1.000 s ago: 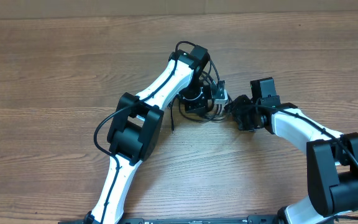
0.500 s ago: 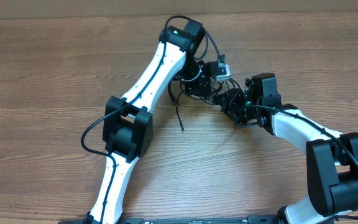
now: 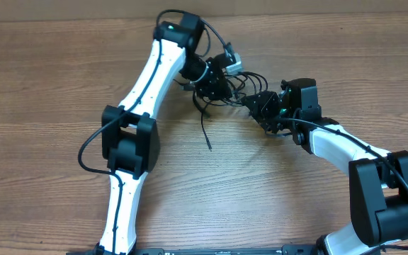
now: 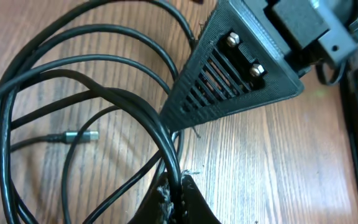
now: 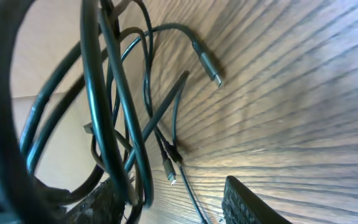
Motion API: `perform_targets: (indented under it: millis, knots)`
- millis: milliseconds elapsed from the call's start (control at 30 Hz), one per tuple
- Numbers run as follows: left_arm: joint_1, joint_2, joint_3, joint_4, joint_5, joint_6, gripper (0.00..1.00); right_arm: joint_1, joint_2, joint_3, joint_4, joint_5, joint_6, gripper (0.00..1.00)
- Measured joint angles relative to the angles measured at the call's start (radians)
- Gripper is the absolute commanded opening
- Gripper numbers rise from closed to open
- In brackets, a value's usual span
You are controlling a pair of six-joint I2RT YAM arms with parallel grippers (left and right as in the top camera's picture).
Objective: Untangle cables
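Your left tool (image 4: 174, 200) stays pinched on cables (image 4: 169, 149), now lifted higher off the desk (image 3: 48, 85); loose end trailing; right tool (image 5: 173, 199) half spread, loops beside one finger

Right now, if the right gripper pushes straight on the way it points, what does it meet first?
The cables. Their loops sit directly ahead of the right gripper and probably already brush one finger, though depth is unclear. Just beyond them is the left gripper, shut on the same bundle.
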Motion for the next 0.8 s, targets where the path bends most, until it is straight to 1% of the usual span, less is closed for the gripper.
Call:
perform_targets:
  millis: [33,100,133,167,200,233,333,467,500,567,700,800]
  knots:
    - [0.007,0.0,0.0,0.0,0.012,0.0,0.04,0.0,0.0,0.0,0.007,-0.001,0.003,0.51]
    - [0.017,0.0,0.0,0.0,0.031,-0.003,0.04,0.0,0.0,0.0,0.019,-0.01,0.015,0.67]
    - [0.024,0.0,0.0,0.0,0.04,-0.003,0.04,0.0,0.0,0.0,0.03,-0.013,0.021,0.79]
    - [0.028,0.0,0.0,-0.001,0.047,-0.003,0.04,0.0,0.0,-0.001,0.044,-0.021,0.022,0.86]
    - [0.032,0.0,0.0,0.0,0.053,-0.003,0.04,0.0,0.0,-0.001,0.055,-0.031,0.023,0.9]
    - [0.034,0.0,0.0,-0.001,0.055,-0.004,0.04,0.0,0.0,-0.002,0.071,-0.038,0.023,0.91]
    - [0.036,0.0,0.0,0.002,0.061,-0.013,0.04,0.0,0.0,-0.003,0.121,-0.057,0.026,0.92]
    - [0.041,0.0,0.0,0.028,0.068,-0.066,0.04,0.0,0.0,-0.003,0.2,-0.096,0.03,0.9]
    - [0.043,0.0,0.0,0.038,0.069,-0.088,0.04,0.0,0.0,-0.003,0.209,-0.103,0.03,0.88]
    - [0.047,0.0,0.0,0.065,0.074,-0.14,0.04,0.0,0.0,-0.003,0.216,-0.111,0.03,0.78]
    - [0.068,0.0,0.0,0.123,0.087,-0.284,0.04,0.0,0.0,-0.003,0.193,-0.103,0.06,0.72]
    - [0.091,0.0,0.0,0.154,0.129,-0.386,0.04,0.0,0.0,-0.003,0.19,-0.092,0.074,0.66]
